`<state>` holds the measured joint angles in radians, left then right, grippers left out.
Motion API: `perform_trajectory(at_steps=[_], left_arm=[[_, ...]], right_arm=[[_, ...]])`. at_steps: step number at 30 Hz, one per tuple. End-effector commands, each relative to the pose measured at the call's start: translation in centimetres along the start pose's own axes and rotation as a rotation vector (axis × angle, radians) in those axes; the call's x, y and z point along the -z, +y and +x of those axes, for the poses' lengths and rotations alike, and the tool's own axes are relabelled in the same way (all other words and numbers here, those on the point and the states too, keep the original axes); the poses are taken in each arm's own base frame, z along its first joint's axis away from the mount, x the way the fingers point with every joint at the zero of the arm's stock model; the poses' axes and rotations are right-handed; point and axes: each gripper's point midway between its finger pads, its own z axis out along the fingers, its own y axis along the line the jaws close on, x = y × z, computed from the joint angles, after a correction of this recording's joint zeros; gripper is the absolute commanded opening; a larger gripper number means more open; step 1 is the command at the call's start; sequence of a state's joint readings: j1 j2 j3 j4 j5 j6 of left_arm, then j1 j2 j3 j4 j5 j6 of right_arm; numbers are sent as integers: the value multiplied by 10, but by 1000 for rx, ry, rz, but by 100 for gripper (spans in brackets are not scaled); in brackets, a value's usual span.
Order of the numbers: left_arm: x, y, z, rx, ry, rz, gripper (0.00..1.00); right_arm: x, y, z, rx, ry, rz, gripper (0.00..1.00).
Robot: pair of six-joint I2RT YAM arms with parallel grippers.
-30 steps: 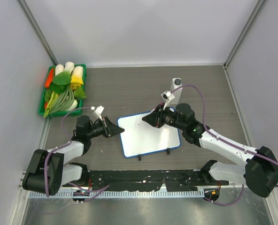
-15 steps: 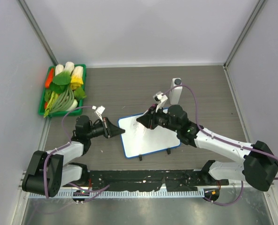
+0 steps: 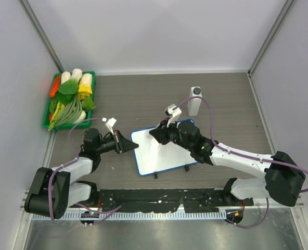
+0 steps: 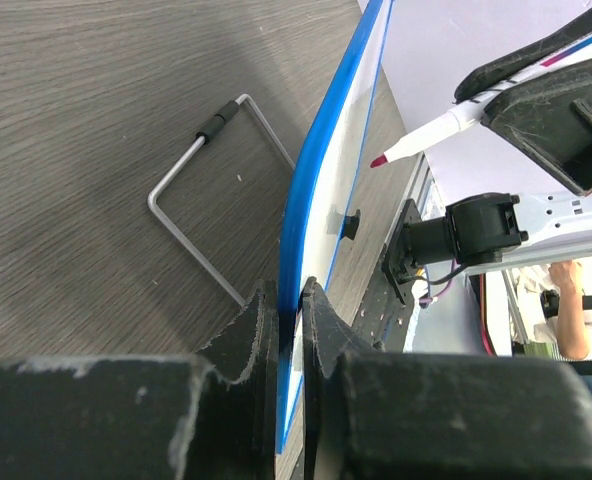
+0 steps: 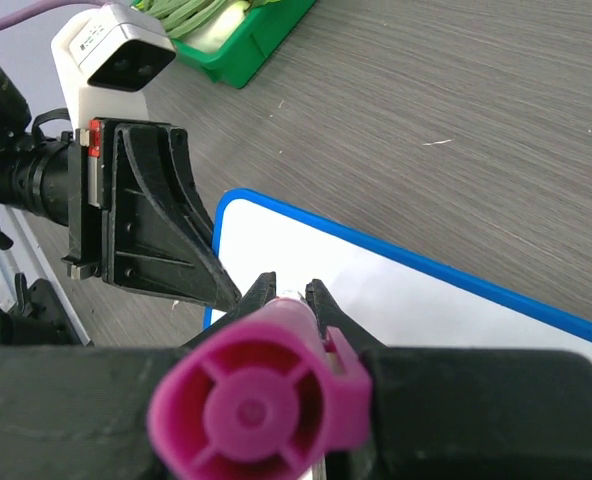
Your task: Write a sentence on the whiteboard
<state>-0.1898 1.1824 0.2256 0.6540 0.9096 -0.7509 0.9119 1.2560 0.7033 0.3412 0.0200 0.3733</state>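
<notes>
A: Board look?

B: The small flat white rectangular whiteboard with thin blue rim and rounded corners is propped up at a slant on the grey wood-grain table, middle of the near side, between the two arms. Any sentence on it is too faint to tell from above.

A: Fingers?

B: The left gripper is clenching the board's blue left rim, both fingers pinching the edge. The right gripper is grasping a white-barrelled marker with magenta tip and magenta end cap, hovering over the board's far left part. The tip is sitting just beside the white face; contact cannot be told.

A: Counts?

B: One whiteboard and one marker. Two black clip feet are showing at the board's near edge. One bent grey wire loop is propping the board up from behind. One white bottle with grey cap is standing upright beyond the board. One green tray is holding vegetables at the far left.
</notes>
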Motion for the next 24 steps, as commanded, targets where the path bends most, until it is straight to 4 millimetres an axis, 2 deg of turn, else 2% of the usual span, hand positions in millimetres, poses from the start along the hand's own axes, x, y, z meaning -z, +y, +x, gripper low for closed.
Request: perform_trajectory(at_steps=[1,6,14,24], left_arm=[[0,9,0,-30,-19,-36,0],[0,8,0,-31,-18,-31,0],[0,7,0,-35,-20,-29,0],[0,6,0,-37,-19,-24,0]], right_arm=[[-6,8,-41,9,-137,14,1],[-14,15,-43,9,-130,7,1],[-26,21,-37,19,-104,3,1],[-34,13,-21,48,-55,41,1]])
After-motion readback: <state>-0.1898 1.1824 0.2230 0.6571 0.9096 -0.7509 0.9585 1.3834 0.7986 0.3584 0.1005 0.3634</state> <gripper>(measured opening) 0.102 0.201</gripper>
